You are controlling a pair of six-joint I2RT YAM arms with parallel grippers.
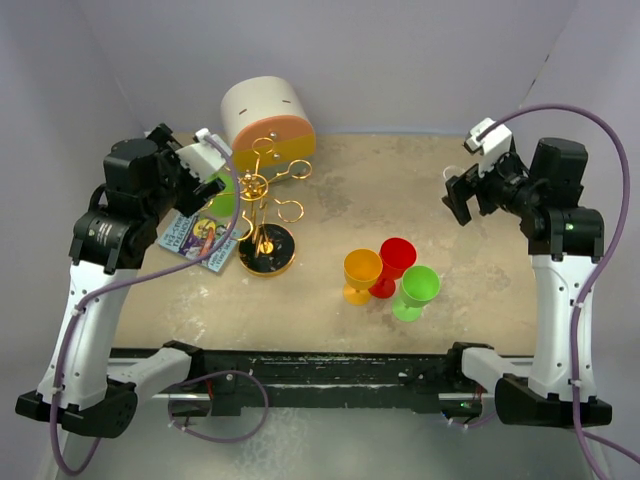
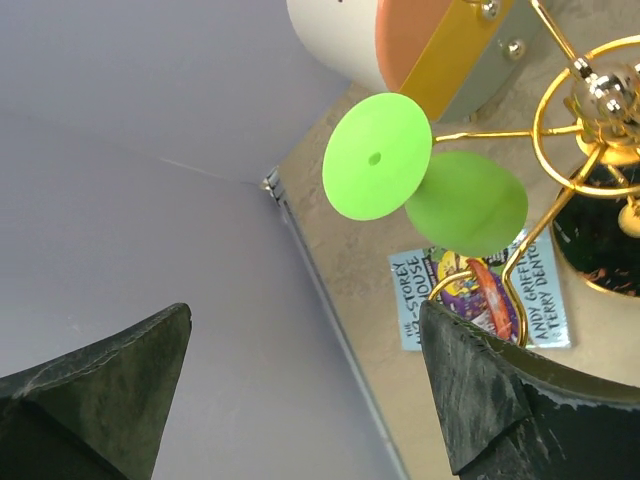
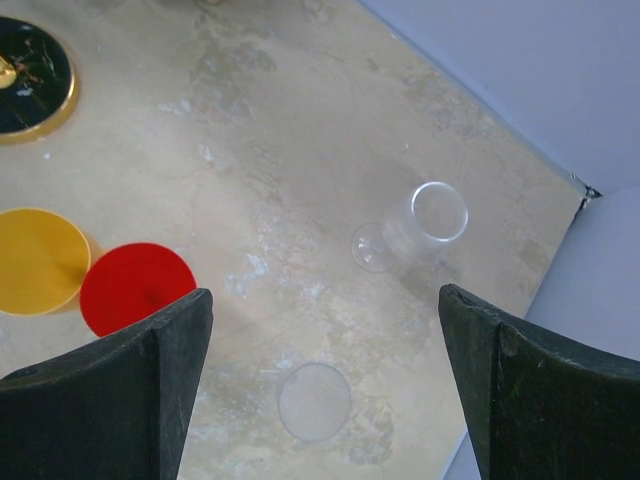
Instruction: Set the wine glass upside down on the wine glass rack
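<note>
Left tool [image 2: 305,335] near looped gold-wire rack [image 2: 603,95]

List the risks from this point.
The hanging green glass sits foot-up on the wine glass rack just ahead of the open left gripper; a careless retreat could knock it loose. The orange glass, red glass and second green glass stand bunched together; grabbing one may topple its neighbours.

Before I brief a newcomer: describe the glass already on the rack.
Find the gold rack left of centre, before the cream cylinder. A green glass hangs foot-up on its left side; the other green glass stands upright mid-table.
</note>
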